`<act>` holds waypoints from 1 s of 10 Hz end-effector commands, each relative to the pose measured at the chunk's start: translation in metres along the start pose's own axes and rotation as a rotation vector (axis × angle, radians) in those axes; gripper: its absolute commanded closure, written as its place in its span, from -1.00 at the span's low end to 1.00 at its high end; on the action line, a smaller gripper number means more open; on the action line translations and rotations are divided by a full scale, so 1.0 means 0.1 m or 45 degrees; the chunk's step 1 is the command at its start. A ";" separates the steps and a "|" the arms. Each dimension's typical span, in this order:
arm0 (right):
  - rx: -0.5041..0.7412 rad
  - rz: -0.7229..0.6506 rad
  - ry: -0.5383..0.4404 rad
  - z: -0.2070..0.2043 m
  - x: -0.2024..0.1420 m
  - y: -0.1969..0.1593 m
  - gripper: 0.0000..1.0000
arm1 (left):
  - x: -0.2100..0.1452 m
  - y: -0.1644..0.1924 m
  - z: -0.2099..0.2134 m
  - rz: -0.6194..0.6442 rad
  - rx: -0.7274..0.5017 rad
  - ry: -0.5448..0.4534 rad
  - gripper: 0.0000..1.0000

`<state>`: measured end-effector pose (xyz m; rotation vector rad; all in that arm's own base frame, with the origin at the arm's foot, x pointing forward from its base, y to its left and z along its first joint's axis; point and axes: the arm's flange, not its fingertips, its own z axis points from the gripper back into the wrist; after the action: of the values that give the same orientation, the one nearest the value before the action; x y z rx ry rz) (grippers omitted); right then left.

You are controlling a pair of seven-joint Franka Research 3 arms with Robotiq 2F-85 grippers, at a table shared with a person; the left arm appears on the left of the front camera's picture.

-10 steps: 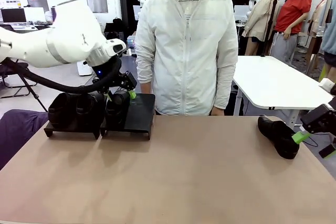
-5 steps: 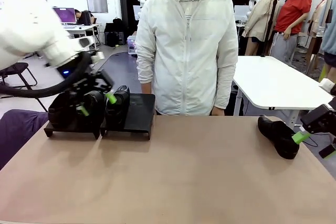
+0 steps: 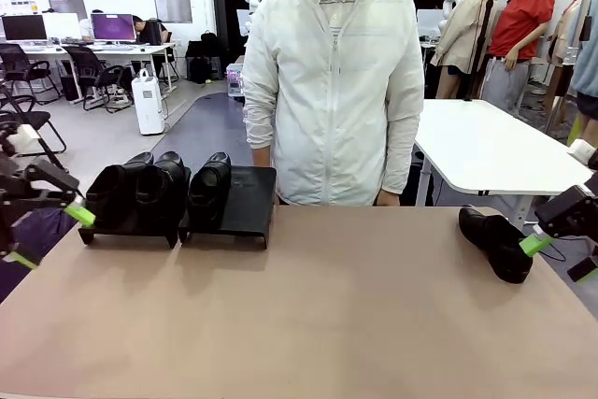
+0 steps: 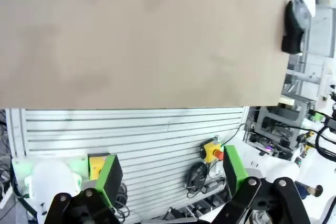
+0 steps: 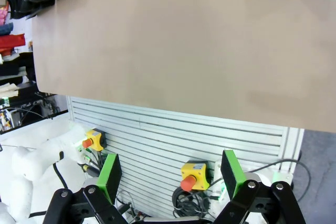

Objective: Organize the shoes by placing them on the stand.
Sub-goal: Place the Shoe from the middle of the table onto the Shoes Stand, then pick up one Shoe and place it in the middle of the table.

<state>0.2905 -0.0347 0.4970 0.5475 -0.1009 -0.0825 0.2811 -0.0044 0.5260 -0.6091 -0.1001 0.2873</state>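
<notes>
- Three shoes on the stand far left, long axes near-to-far; toe direction unclear.
- Fourth shoe lying diagonally, just left of right gripper, outside its parted jaws.
- Left gripper jaws apart, empty, left of stand.

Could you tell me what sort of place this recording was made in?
Most likely a robotics lab in an open office: desks with monitors and office chairs behind, another white table beside, and emergency-stop buttons mounted below the tan table.

Bright even room light, sharp, soft shadows
</notes>
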 end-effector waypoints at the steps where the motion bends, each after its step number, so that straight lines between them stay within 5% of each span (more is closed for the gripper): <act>1: 0.028 0.006 0.000 0.02 0.00 0.01 -1.00 | -0.03 -0.11 -0.06 -0.030 0.002 -0.017 -1.00; 10: 0.028 0.006 0.000 0.02 0.00 0.01 -1.00 | -0.03 -0.11 -0.06 -0.030 0.002 -0.017 -1.00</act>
<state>0.2905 -0.0347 0.4970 0.5475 -0.1008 -0.0826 0.2816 -0.0163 0.5264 -0.5861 -0.1071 0.2680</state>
